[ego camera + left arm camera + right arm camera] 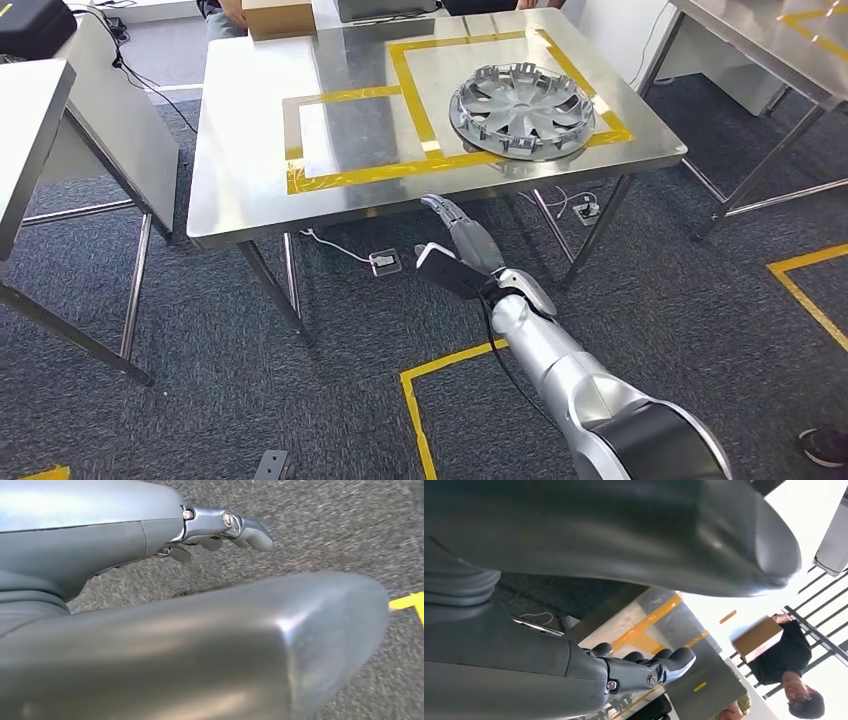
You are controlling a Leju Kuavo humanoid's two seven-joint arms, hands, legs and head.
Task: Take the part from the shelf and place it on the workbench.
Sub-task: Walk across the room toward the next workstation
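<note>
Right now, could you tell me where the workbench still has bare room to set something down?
The smaller taped rectangle left of the wheel cover is bare, as is the workbench left margin. The larger taped square's right half is crowded by the cover.

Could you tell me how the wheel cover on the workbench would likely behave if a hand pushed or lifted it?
The wheel cover lies flat inside the yellow tape outline, so it should slide on the polished workbench rather than roll or tip. Its thin, open spokes suggest it is light for its size. The small rim clips look breakable.
</note>
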